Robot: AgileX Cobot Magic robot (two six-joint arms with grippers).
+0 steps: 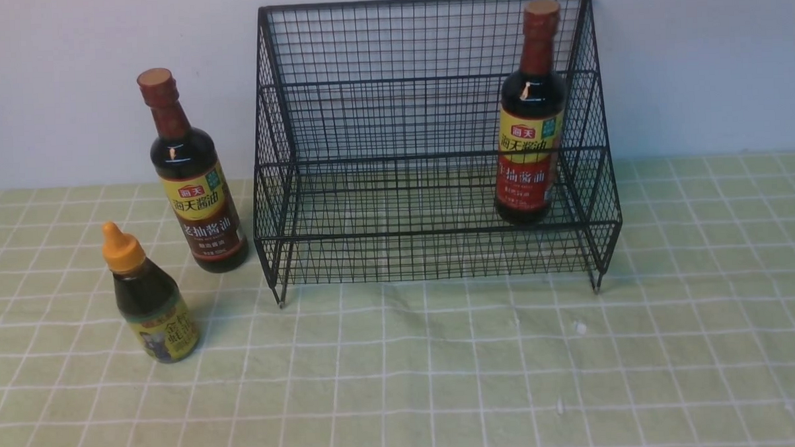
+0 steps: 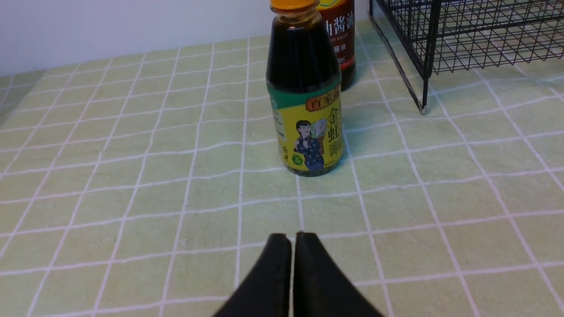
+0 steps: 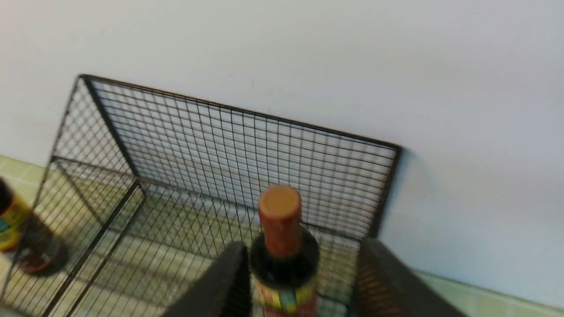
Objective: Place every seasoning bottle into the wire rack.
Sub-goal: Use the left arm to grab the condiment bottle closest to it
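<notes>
The black wire rack (image 1: 427,116) stands against the wall. A tall red-label bottle (image 1: 529,146) stands upright on its lower shelf at the right end. A tall brown-label bottle (image 1: 194,184) and a short orange-capped bottle (image 1: 150,305) stand on the cloth left of the rack. In the left wrist view my left gripper (image 2: 293,236) is shut and empty, low over the cloth, a short way from the short bottle (image 2: 308,110). In the right wrist view my right gripper (image 3: 303,245) is open, its fingers well away from the red-label bottle (image 3: 280,220). Neither gripper shows in the front view.
A green checked cloth (image 1: 443,381) covers the table, with small white crumbs in front of the rack. A pale wall stands right behind the rack. The rack's front foot (image 2: 423,108) is near the short bottle. The brown-label bottle (image 3: 17,233) shows through the rack's side.
</notes>
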